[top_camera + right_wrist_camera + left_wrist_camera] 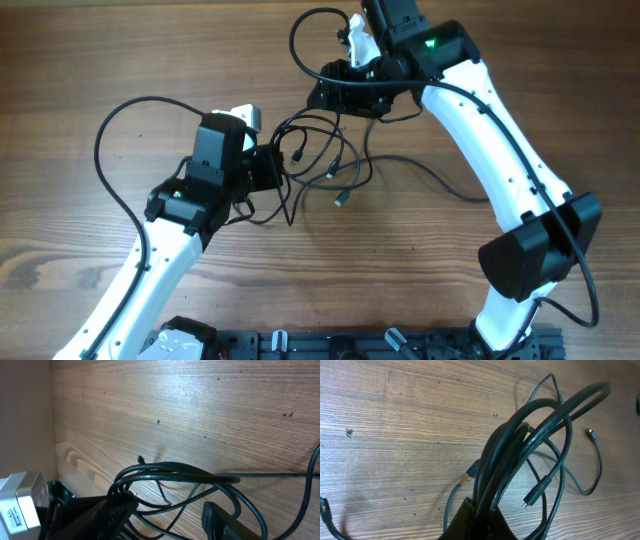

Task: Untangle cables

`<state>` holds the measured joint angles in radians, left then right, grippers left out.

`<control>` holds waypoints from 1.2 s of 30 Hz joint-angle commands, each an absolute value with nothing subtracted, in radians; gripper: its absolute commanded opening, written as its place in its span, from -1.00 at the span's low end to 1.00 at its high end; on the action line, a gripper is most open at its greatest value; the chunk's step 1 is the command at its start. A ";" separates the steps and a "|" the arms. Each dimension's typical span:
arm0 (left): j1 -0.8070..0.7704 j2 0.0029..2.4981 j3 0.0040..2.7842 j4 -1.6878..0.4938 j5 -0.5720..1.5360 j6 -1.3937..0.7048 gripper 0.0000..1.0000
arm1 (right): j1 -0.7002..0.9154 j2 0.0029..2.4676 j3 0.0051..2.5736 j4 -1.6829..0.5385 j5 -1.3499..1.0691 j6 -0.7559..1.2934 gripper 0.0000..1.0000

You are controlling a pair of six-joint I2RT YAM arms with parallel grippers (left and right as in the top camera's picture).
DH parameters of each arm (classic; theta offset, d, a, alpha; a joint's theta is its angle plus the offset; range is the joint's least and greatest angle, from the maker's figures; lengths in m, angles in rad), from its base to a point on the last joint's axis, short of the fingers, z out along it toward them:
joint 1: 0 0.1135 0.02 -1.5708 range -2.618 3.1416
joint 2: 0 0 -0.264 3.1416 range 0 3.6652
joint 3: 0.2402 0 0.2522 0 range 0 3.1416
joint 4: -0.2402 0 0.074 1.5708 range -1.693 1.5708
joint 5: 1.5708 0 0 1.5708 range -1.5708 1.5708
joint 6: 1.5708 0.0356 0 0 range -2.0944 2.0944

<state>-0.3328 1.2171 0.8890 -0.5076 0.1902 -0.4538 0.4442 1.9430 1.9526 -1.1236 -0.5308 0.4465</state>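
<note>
The cables hang as a loose black tangle above the middle of the wooden table, between my two grippers. One plug end points toward the front. My left gripper sits at the tangle's left side. In the left wrist view it is shut on several strands of the cables, which fan upward in loops; a small plug dangles beside them. My right gripper is at the tangle's far side. In its wrist view it stands open, with strands of the cables crossing the gap and draping over the left finger.
One thin cord trails right from the tangle under the right arm. The left arm's thicker cable loops out to the left, and the right arm's cable loops at the back. A black rail runs along the front edge.
</note>
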 commanded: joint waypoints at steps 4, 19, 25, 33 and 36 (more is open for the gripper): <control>-0.329 1.213 0.890 -0.498 0.181 -0.646 -0.92 | 0.504 1.974 1.969 -1.107 -0.490 0.530 0.20; -0.244 1.213 0.890 -0.501 0.106 -1.413 -0.92 | 0.462 1.950 1.969 -1.104 -0.577 0.398 0.09; -0.244 1.213 0.890 -0.496 0.246 -1.819 -0.92 | 0.462 1.921 1.969 -1.116 -0.578 0.396 0.13; -0.244 1.212 0.890 -0.421 0.362 -2.028 -0.78 | 0.462 1.895 1.969 -1.077 -0.626 0.390 0.11; -0.244 1.212 0.890 -0.371 0.400 -2.028 -0.92 | 0.460 1.880 1.969 -1.077 -0.626 0.372 0.11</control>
